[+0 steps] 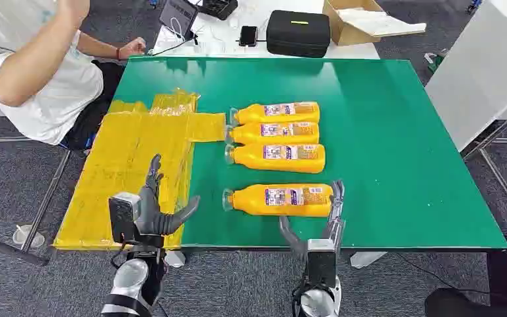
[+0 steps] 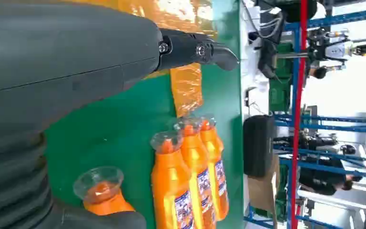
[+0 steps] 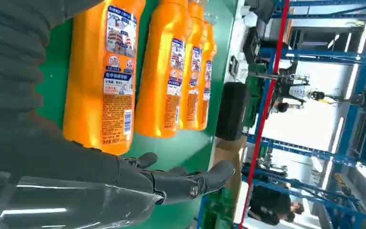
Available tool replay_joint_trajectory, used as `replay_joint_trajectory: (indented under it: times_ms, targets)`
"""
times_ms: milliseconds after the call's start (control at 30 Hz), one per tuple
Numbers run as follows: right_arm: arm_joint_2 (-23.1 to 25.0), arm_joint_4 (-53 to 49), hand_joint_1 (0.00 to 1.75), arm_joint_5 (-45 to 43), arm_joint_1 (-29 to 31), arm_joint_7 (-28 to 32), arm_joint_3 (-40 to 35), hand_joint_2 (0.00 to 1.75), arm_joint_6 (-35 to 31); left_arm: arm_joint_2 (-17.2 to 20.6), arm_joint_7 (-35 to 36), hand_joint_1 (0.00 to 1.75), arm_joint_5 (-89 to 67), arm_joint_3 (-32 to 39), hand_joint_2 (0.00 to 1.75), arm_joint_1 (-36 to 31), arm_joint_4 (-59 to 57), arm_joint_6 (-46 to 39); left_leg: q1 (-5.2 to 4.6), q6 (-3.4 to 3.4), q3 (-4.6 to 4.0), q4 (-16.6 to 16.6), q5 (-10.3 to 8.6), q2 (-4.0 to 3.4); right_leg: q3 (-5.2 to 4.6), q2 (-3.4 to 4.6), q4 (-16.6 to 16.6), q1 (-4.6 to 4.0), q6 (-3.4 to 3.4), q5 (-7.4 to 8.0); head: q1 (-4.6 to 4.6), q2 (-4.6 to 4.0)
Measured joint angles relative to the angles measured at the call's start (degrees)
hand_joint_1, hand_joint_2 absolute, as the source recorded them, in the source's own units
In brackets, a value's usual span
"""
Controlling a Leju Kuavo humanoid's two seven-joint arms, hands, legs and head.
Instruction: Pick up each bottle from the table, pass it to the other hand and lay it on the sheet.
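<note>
Several orange bottles with clear caps lie on their sides on the green table point(image 1: 396, 119), caps toward the yellow sheet point(image 1: 129, 165). The nearest bottle point(image 1: 278, 199) point(image 3: 102, 76) lies apart from a row of three point(image 1: 276, 137) point(image 2: 195, 176). My right hand point(image 1: 317, 224) point(image 3: 171, 183) is open at the table's near edge, its fingers spread on either side of the nearest bottle's base without gripping it. Over the near corner of the sheet, my left hand point(image 1: 153, 208) point(image 2: 190, 47) is open and holds nothing.
A person in a white shirt point(image 1: 33, 66) sits at the far left beside the sheet. A black case point(image 1: 298, 32), a cardboard box point(image 1: 363, 20), a phone and cables lie on a white table beyond. A white panel point(image 1: 482, 66) stands at the right.
</note>
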State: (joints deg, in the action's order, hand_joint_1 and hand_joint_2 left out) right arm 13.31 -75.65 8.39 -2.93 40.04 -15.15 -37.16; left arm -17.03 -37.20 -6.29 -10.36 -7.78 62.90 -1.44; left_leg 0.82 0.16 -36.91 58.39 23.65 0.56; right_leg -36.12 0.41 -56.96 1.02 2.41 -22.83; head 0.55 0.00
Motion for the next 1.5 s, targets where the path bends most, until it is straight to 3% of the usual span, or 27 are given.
replay_joint_trajectory:
  times_ms: [367, 533, 733, 1100, 1500]
  targets:
    - [-0.31, 0.79, 0.00, 6.69, 1.17, -0.68, 0.61, 1.75, 3.11, -0.66, 2.14, 0.00, 6.23, 0.48, 1.75, 0.90, -1.75, 1.99, 0.00, 0.00, 0.00, 0.00, 0.00, 0.00, 0.00, 0.00, 0.00, 0.00, 0.00, 0.00, 0.00, 0.00]
    - [-1.36, 4.29, 0.00, 20.46, 4.91, -12.04, 0.81, 1.75, 5.81, -0.96, -2.60, 0.00, 2.16, 0.68, 1.75, 0.87, -1.05, -10.29, 0.00, 0.01, 0.02, 0.00, -0.04, -0.01, 0.01, 0.00, 0.00, 0.00, 0.00, 0.03, 0.02, 0.00]
    - [-4.83, 8.79, 0.00, 29.31, 11.81, -23.76, 0.96, 1.75, 12.16, -0.96, -2.65, 0.00, 2.23, 1.16, 1.75, 0.61, 1.05, -11.43, -0.02, 0.02, 0.01, 0.03, -0.08, 0.01, 0.04, -0.01, 0.00, 0.02, 0.03, 0.05, 0.00, 0.00]
    - [-8.70, 14.60, 0.00, 28.52, 17.57, -30.84, 0.76, 1.75, 23.35, -0.96, -2.67, 0.00, 2.25, 2.32, 1.75, 0.34, 1.22, -10.64, -0.01, 0.02, 0.01, 0.02, -0.07, 0.02, 0.03, -0.02, 0.00, 0.00, 0.03, 0.05, 0.02, 0.00]
    - [-12.74, 16.33, 0.00, 25.40, 19.26, -30.22, -2.21, 1.75, 31.69, -0.52, -2.82, 0.00, 4.41, 4.52, 1.75, 0.18, -0.09, -6.91, -0.01, 0.03, 0.18, 0.03, -0.07, 0.00, 0.19, -0.01, 0.01, 0.01, 0.03, 0.06, 0.00, 0.00]
